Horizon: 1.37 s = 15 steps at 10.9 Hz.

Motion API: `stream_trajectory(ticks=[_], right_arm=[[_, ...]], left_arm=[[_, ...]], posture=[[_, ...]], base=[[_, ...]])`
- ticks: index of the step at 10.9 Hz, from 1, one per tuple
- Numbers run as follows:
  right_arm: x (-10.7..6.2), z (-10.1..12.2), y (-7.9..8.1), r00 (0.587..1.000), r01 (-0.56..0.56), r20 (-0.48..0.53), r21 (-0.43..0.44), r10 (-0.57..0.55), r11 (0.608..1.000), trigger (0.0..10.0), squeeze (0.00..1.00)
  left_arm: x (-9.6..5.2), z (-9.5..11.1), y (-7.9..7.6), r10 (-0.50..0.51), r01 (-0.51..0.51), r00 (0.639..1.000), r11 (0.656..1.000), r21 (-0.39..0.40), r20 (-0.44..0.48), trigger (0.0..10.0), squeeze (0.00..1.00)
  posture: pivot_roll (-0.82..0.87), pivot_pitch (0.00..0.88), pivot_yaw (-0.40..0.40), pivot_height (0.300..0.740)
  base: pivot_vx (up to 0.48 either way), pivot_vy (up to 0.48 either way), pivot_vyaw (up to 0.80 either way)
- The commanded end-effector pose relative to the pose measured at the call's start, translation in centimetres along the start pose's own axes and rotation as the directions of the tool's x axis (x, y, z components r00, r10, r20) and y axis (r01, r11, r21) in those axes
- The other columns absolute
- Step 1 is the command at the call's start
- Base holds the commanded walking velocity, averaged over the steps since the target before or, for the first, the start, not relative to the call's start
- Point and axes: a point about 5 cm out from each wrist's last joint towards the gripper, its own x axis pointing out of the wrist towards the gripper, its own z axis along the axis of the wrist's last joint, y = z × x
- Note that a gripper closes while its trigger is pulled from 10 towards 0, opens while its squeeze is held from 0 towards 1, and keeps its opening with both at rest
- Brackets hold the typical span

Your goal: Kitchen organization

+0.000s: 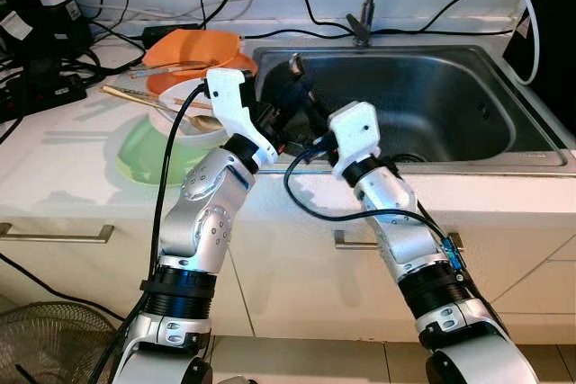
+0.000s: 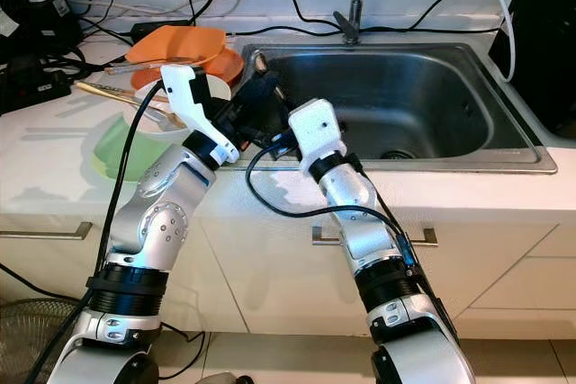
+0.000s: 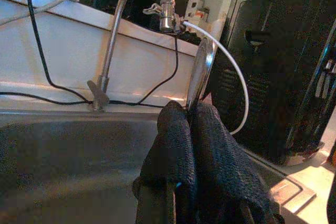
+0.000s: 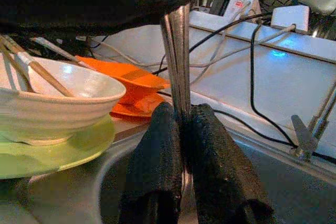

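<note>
A metal spoon (image 1: 294, 64) is held upright over the left rim of the steel sink (image 1: 450, 105), and both grippers have hold of it. In the left wrist view my left gripper (image 3: 190, 116) is shut on the spoon (image 3: 201, 72) just below its bowl, which is seen edge-on. In the right wrist view my right gripper (image 4: 182, 116) is shut on the spoon's thin handle (image 4: 178, 51). The two black finger pairs (image 1: 297, 110) meet close together between the white wrist housings.
Left of the sink, a white bowl (image 1: 193, 123) with chopsticks and a spoon sits on a green plate (image 1: 144, 159). Orange plates (image 1: 193, 47) lie behind it. The faucet (image 1: 367, 6) stands at the back. Power strips and cables (image 1: 36, 87) crowd the far left counter. A fan (image 1: 45, 339) stands on the floor.
</note>
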Motion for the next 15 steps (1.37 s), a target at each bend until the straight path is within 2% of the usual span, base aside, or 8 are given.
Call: stream_trajectory(ticks=[1, 6, 7, 8, 9, 10, 11, 15], right_arm=[[0.3, 0.7, -1.2, 0.998, 0.053, 0.032, 0.017, -0.054, 0.998, 0.0, 0.0], [0.4, 0.5, -2.1, 0.996, 0.087, 0.019, 0.005, -0.087, 0.996, 0.0, 0.0], [0.6, 0.6, -2.9, 0.994, 0.105, 0.011, -0.013, -0.105, 0.994, 0.0, 0.0], [0.9, 0.2, -4.4, 0.987, 0.155, -0.037, -0.062, -0.158, 0.986, 0.0, 0.0], [1.0, 0.1, -5.0, 0.981, 0.18, -0.059, -0.079, -0.185, 0.98, 0.0, 0.0], [1.2, 0.0, -6.1, 0.97, 0.217, -0.088, -0.091, -0.225, 0.972, 4.5, 0.0], [1.3, -0.8, -7.1, 0.951, 0.246, -0.166, -0.108, -0.261, 0.963, 10.0, 0.0], [1.4, -2.9, -8.1, 0.893, 0.283, -0.351, -0.044, -0.28, 0.958, 10.0, 0.0]], left_arm=[[-0.1, 0.0, -0.3, -0.035, 0.035, 0.999, 0.999, 0.002, -0.006, 10.0, 1.0], [-0.4, 0.1, -0.1, -0.008, 0.009, 1.0, 1.0, 0.016, -0.006, 10.0, 1.0], [-0.7, -0.1, 0.2, 0.006, -0.004, 1.0, 0.999, 0.049, -0.029, 10.0, 0.0], [-1.5, -1.4, 0.9, 0.037, -0.027, 0.995, 0.994, 0.105, -0.098, 10.0, 0.0], [-1.9, -1.9, 1.1, 0.052, -0.039, 0.992, 0.993, 0.111, -0.115, 10.0, 0.0], [-2.4, -2.5, 1.3, 0.061, -0.043, 0.988, 0.991, 0.126, -0.144, 10.0, 0.0], [-3.0, -3.6, 1.1, 0.06, -0.022, 0.975, 0.984, 0.175, -0.215, 10.0, 0.0], [-4.0, -5.4, -0.3, 0.002, 0.068, 0.939, 0.979, 0.193, -0.343, 10.0, 0.0]], posture=[[0.09, 0.0, 0.064, 0.74], [0.1, 0.0, 0.06, 0.74], [0.1, 0.0, 0.059, 0.74], [0.1, 0.0, 0.056, 0.74], [0.1, 0.0, 0.056, 0.74], [0.1, 0.0, 0.055, 0.74], [0.11, 0.0, 0.051, 0.74], [0.12, 0.0, 0.05, 0.74]], base=[[0.0, 0.0, 0.0], [0.0, 0.0, 0.0], [0.0, 0.0, 0.0], [0.0, 0.0, 0.0], [0.0, 0.0, 0.0], [0.0, 0.0, 0.0], [0.0, 0.0, 0.0], [0.0, 0.0, 0.0]])
